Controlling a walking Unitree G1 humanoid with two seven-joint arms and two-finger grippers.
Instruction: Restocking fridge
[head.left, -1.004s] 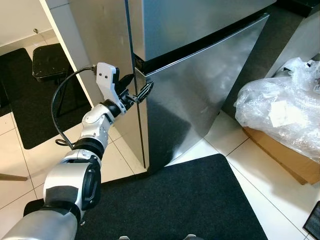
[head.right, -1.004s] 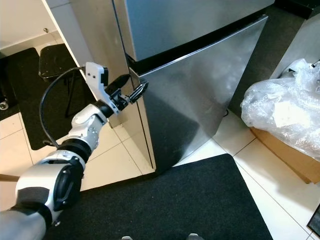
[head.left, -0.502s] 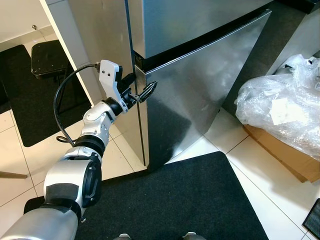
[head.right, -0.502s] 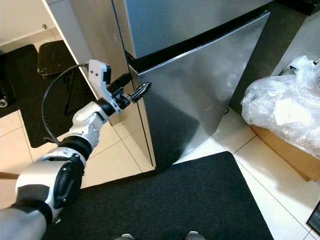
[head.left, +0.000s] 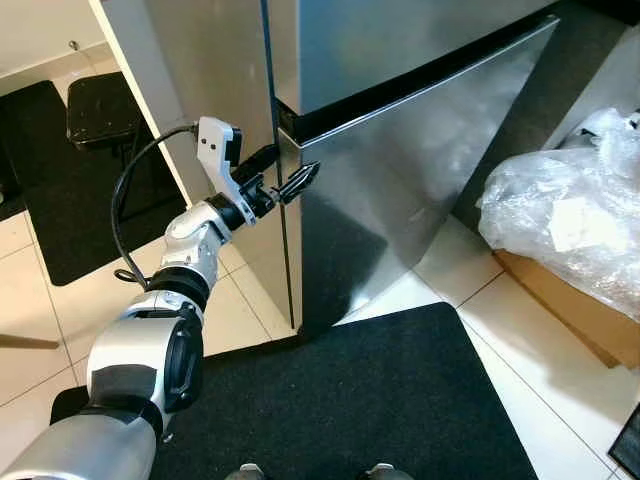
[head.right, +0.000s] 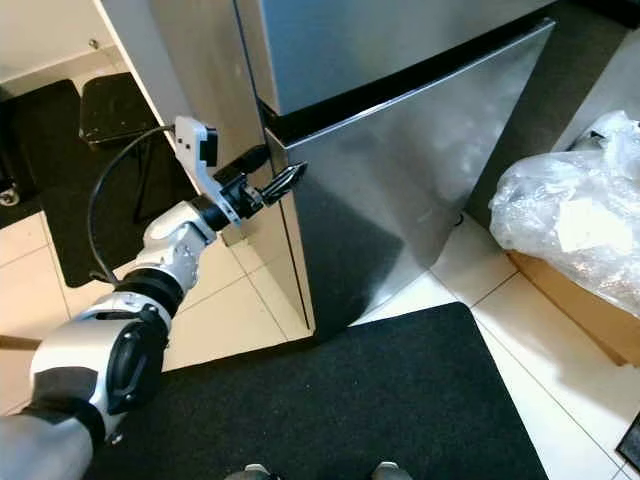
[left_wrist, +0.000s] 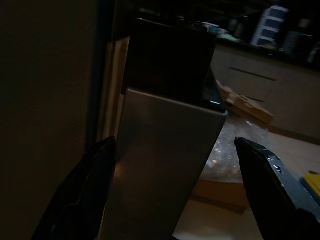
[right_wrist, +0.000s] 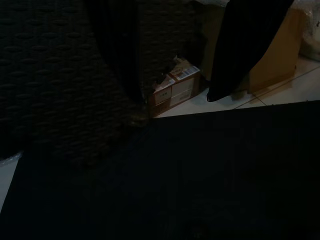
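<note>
Two black mats lie on the tiled floor: the near one (head.left: 370, 400) runs right up to the foot of the fridge, and a second (head.left: 60, 210) sits off to the robot's left beyond a pale cabinet panel. The right gripper (right_wrist: 175, 50) hangs idle low over the near mat, its fingers spread with nothing between them.

Further out, the left arm (head.left: 180, 280) reaches forward and up to the hinge-free corner of the fridge's lower door (head.left: 400, 190). The left gripper (head.left: 290, 175) is released; one finger sits behind the door's side edge near the dark gap under the upper door (head.left: 400, 40), the other lies in front of the steel face. In the left wrist view the top corner of the lower door (left_wrist: 170, 130) stands squarely between the two fingers (left_wrist: 270, 180), neither of them clearly pressing on it.

The step in hand looks like opening the lower door so that stock can go in. To do it well, the rear finger should hook firmly behind the door's edge before any pull, since smooth steel gives little purchase for a pinch. The pull ought to follow the door's arc about its hinge on the far side, not a straight line, or the finger may slip off. The robot's feet stand on the near mat in the door's swing path, so a step back seems wise.

Off to the right, a bundle of clear plastic wrap (head.left: 560, 220) rests on a cardboard box (head.left: 570, 320), well apart from the fridge door.
</note>
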